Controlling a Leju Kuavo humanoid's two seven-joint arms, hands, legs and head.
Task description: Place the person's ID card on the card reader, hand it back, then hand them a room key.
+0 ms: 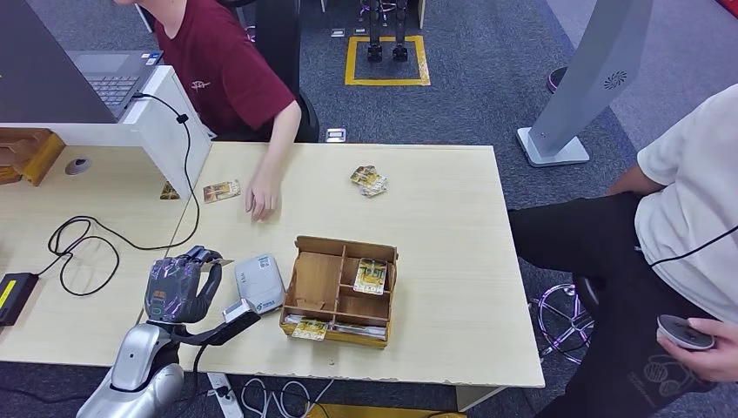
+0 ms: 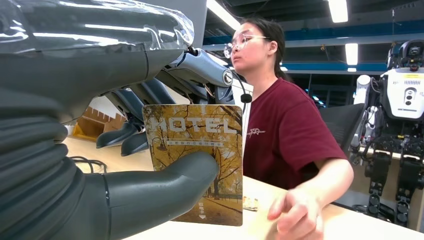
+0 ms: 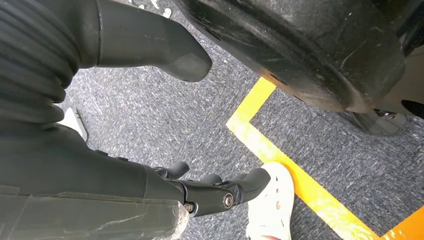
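Observation:
My left hand [image 1: 183, 283] is raised above the table's front left, just left of the white card reader [image 1: 259, 280]. It pinches a hotel key card [image 2: 195, 160], printed with autumn trees and the word HOTEL, between thumb [image 2: 165, 187] and fingers. The card stands upright, facing a person in a maroon shirt [image 2: 285, 130]. That person's hand [image 1: 261, 200] rests on the table beyond the reader, with another card [image 1: 221, 191] lying beside it. My right hand [image 3: 150, 185] hangs over the carpet with fingers apart and nothing in it.
A wooden compartment box [image 1: 344, 292] with more key cards stands right of the reader. A small pile of cards [image 1: 370, 180] lies at the table's far side. A black cable [image 1: 87, 244] loops at the left. A person in a white shirt [image 1: 687, 200] sits at the right.

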